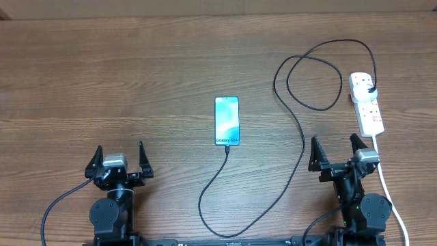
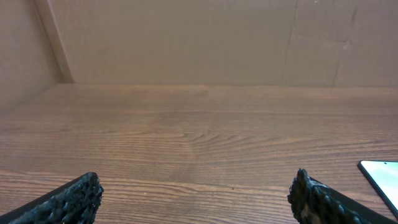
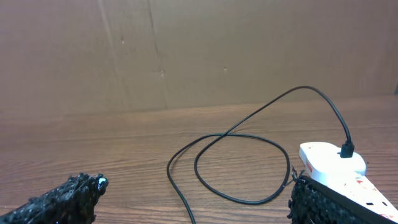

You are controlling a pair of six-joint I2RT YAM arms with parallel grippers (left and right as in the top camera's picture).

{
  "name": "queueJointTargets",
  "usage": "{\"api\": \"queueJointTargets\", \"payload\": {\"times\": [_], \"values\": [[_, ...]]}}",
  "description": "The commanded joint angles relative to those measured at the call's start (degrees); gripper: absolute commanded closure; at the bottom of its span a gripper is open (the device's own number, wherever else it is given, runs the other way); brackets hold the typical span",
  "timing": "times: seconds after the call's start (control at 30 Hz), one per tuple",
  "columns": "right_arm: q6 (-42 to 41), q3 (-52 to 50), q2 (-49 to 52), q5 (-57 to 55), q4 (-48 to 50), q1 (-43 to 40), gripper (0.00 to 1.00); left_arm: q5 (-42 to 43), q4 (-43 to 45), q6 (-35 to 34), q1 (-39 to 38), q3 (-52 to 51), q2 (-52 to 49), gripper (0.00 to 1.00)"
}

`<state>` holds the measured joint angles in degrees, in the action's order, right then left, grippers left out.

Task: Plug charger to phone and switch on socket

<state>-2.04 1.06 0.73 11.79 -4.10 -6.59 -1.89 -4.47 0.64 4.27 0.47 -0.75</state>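
Overhead: phone [image 1: 227,121] lies front-to-back, charger [image 1: 226,151] apparently entering its near end; left fingers [image 1: 143,158], right fingers [image 1: 315,152] spread.

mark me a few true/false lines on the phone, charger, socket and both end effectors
1. The phone lies screen up. True.
2. The left end effector grips the charger. False: it is open and empty, well apart from the cable.
3. The charger's black plug sits in the far end of the socket. True.
4. The right end effector is shut on the socket. False: it is open and holds nothing.
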Motion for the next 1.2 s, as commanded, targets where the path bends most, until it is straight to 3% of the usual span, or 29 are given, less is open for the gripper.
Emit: {"api": "queueJointTargets", "payload": {"times": [0.0, 0.17, 1.17], "values": [[2.54, -0.61, -0.57, 1.51, 0.33, 0.48, 0.00, 0.46, 0.04, 1.09, 0.31, -0.20, 0.55, 0.00], [11.85, -0.61, -0.57, 8.50, 0.81, 0.48, 0.00, 0.46, 0.04, 1.09, 0.31, -0.20, 0.55, 0.00], [11.52, -0.61, -0.57, 8.24, 0.92, 0.48, 0.00, 0.46, 0.04, 1.09, 0.31, -0.20, 0.55, 0.00]]}}
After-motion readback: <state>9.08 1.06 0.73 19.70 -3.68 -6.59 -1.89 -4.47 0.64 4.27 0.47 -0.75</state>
